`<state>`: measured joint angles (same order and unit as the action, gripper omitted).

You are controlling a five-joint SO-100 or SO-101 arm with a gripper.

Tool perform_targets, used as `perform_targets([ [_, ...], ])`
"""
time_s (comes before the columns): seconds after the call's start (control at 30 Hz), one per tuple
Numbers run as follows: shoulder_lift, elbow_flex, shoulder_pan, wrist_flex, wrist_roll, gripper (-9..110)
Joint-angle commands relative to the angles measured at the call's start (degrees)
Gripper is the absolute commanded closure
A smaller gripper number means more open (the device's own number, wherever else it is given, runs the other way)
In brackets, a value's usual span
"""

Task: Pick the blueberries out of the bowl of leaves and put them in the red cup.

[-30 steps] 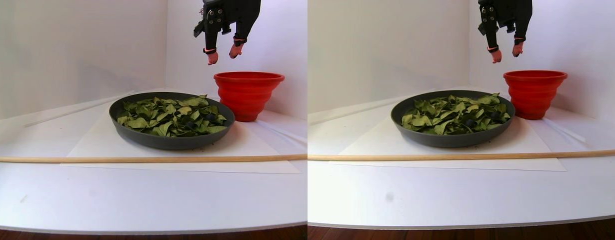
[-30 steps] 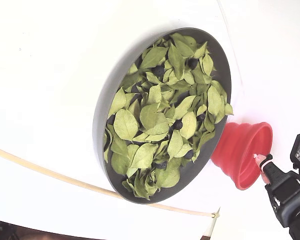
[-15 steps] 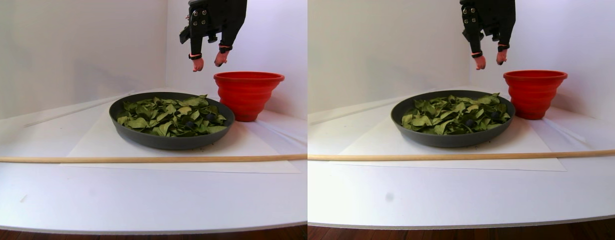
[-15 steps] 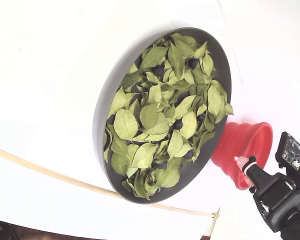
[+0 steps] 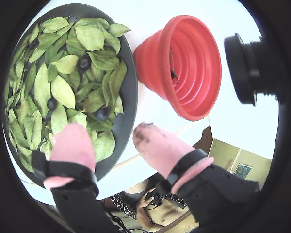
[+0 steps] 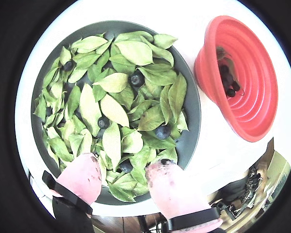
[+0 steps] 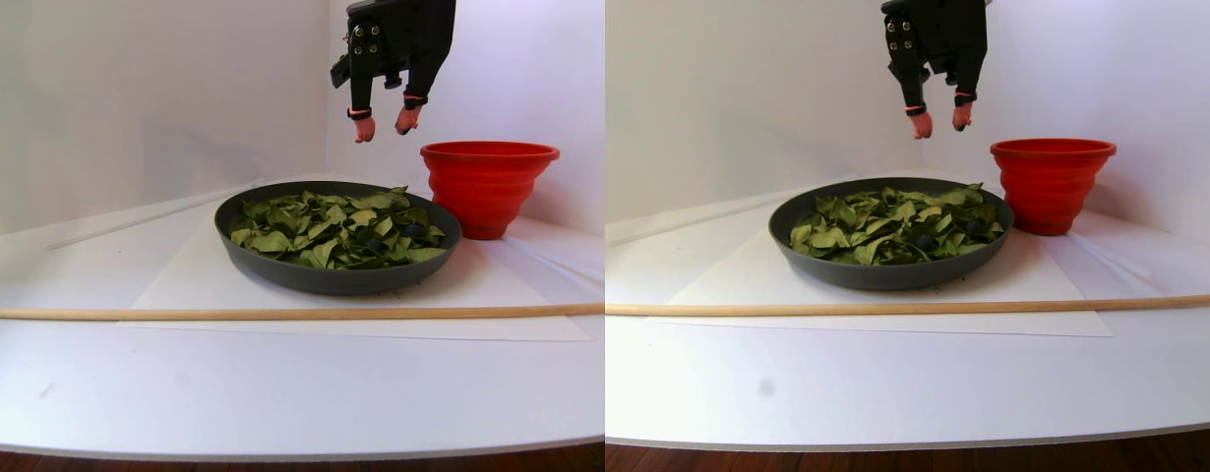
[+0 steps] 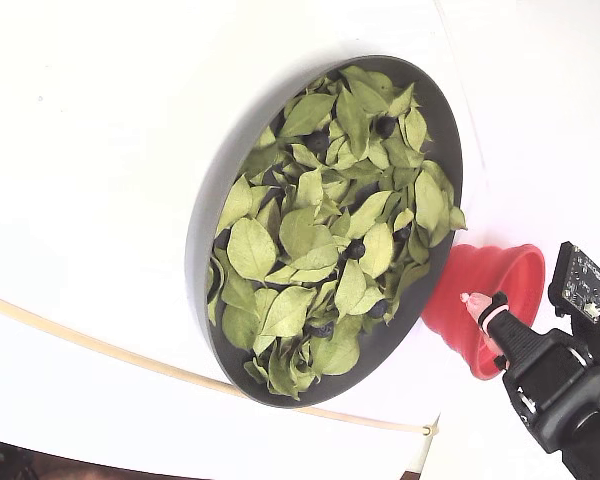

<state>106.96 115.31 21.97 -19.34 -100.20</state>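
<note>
Right now, gripper (image 7: 380,125): I have it high above the right side of the bowl (image 7: 271,265), pink fingertips (image 6: 82,177) parted, nothing between them
Why empty and high: I judge it is set for a fresh pick, since some blueberries lie in the red cup (image 6: 254,126)
Blueberries (image 6: 162,131): several sit among the leaves (image 6: 114,109), one close to the rim nearest the cup
Cup: just beside the bowl, at its right in the stereo pair view
Open room: clear air under the fingers; the bowl's rim and cup's flared lip are the edges I mind
Wooden rod (image 7: 271,313): well in front, out of my way
</note>
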Motion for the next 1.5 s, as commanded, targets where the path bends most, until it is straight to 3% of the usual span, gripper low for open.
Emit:
perform_targets([
  [0.0,3.16,-0.09,-0.53,0.88,0.79,84],
  [1.47,-13.10,0.09,-4.83,13.97,2.20,85],
])
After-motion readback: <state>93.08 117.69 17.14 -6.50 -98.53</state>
